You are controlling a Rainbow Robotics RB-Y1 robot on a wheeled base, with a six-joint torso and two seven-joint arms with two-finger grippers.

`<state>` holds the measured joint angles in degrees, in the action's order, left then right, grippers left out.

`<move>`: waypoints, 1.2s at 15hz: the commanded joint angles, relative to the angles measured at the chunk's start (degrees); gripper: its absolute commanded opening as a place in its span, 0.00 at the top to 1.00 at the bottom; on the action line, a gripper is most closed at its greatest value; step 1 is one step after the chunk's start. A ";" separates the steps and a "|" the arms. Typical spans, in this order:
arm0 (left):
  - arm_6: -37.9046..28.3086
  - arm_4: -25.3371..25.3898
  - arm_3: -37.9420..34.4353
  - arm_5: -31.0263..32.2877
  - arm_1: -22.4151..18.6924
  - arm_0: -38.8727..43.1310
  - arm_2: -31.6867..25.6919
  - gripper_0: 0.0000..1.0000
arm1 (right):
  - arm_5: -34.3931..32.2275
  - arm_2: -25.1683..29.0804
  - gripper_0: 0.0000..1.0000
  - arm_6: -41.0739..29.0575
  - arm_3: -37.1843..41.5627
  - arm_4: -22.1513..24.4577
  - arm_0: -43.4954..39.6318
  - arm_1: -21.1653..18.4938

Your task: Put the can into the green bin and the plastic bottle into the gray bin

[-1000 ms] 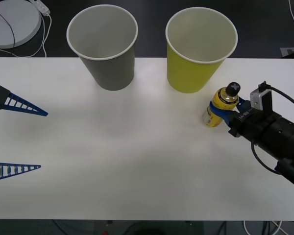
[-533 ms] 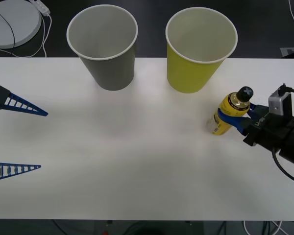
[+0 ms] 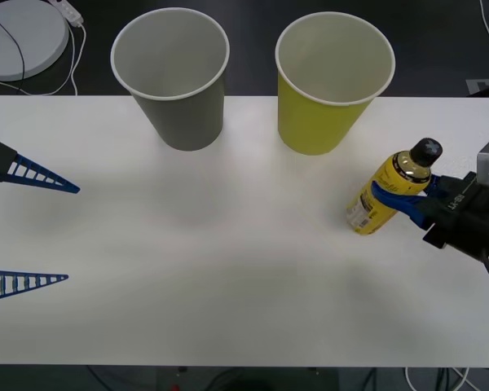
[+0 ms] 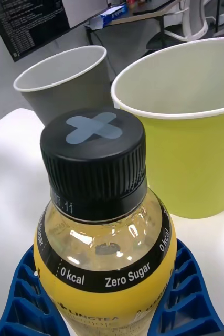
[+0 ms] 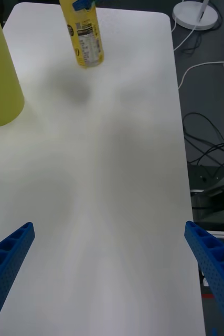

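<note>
We find the right gripper [image 3: 407,199] at the right edge of the white table [image 3: 228,269], its blue ribbed fingers [image 4: 188,294] clamped on the plastic bottle [image 3: 389,189] just below the shoulder band. The hold sits high on the body, which in our judgement leaves the base free to enter a cup first. The bottle leans, black cap [image 4: 93,152] tilted away from the table; the left wrist view shows a shadow offset from its base, so we judge it lifted clear of the surface.

The green bin [image 3: 332,81] stands upright just beside the bottle, toward the far edge. The gray bin [image 3: 173,77], the bottle's proper destination, stands upright well apart to the left of the green one. Both cups look bare inside as far as their white interiors show. We see no can on the table.

The left gripper [image 3: 24,228] waits at the table's left edge, fingers spread wide and holding nothing.

Our assessment: the carry must pass the green bin; clipping its rim could topple it.
</note>
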<state>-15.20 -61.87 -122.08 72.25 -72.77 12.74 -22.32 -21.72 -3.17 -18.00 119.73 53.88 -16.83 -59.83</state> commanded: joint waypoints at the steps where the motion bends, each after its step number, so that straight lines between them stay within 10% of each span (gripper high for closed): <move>1: 0.00 0.00 0.00 0.00 0.00 0.00 0.00 0.00 | -0.17 0.62 1.00 -4.85 1.47 0.18 -0.13 -1.61; 6: 0.00 0.00 0.00 0.00 0.00 0.00 0.00 0.00 | -4.12 4.22 1.00 -15.13 3.40 3.16 -0.22 -3.01; 18: 0.00 0.00 0.00 0.00 0.00 0.00 0.00 0.00 | -12.47 14.86 1.00 -51.08 20.10 30.67 1.54 -3.63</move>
<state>-15.20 -61.87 -122.08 72.25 -72.77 12.74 -22.32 -33.63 11.13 -67.20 138.84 83.24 -15.59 -63.46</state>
